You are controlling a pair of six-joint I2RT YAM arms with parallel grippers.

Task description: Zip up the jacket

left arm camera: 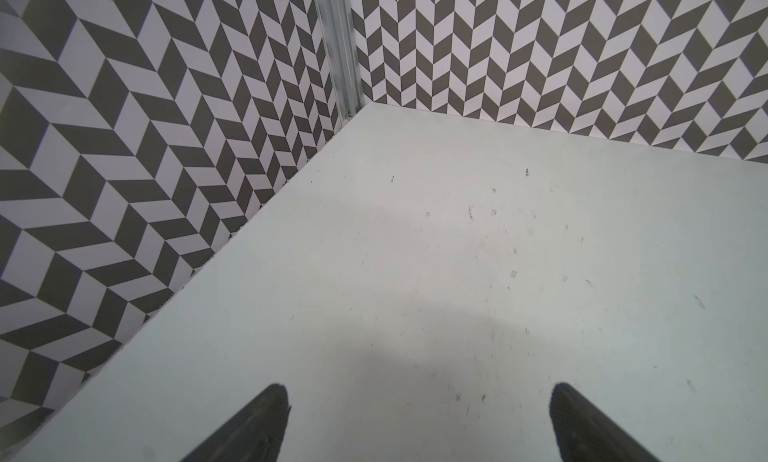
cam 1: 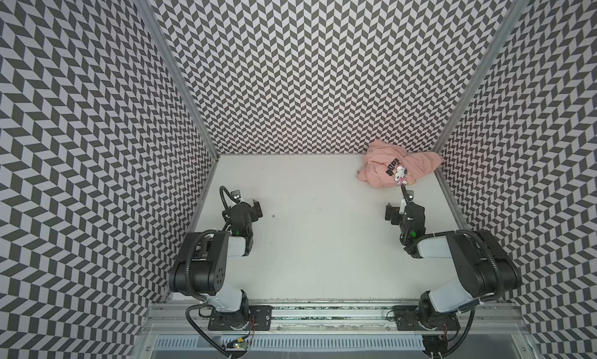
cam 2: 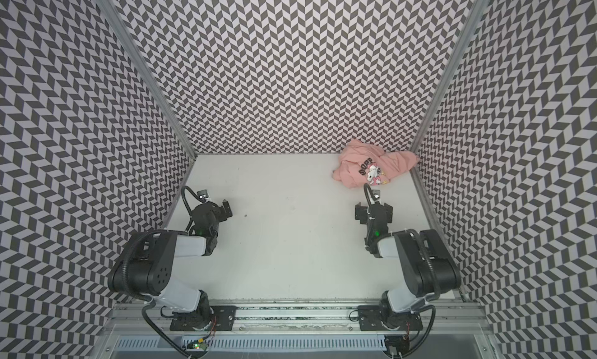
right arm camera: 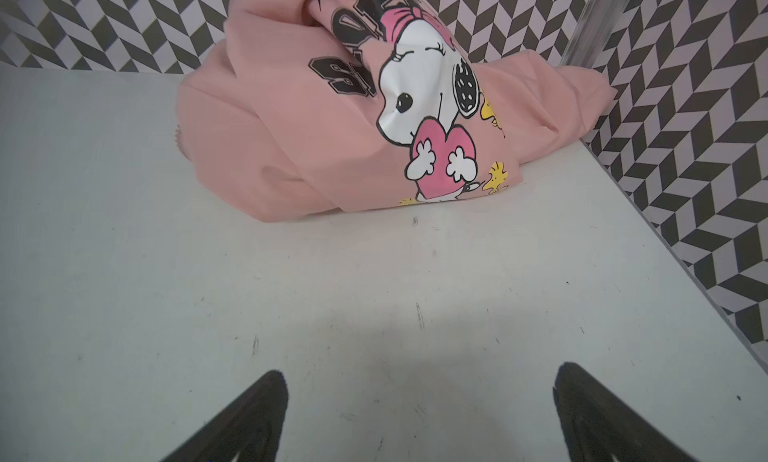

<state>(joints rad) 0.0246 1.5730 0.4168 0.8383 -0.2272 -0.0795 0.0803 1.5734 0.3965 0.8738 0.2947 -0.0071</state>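
The jacket (cam 1: 400,167) lies crumpled in a pink heap right of centre in both top views (cam 2: 374,168), pushed into the corner of the white table (cam 1: 323,244) where two chevron-patterned walls (cam 1: 290,66) meet. Its cartoon dog print (right arm camera: 424,94) and black lettering face up (the zipper cannot be made out in any view). Just below the heap in the frame, near it but apart, the right gripper (cam 1: 400,205) has its jaws spread wide and holds nothing; its wrist view shows only bare table between the fingertips (right arm camera: 276,387). Left of centre, well apart from the jacket, the left gripper (left arm camera: 419,393) is equally wide and empty.
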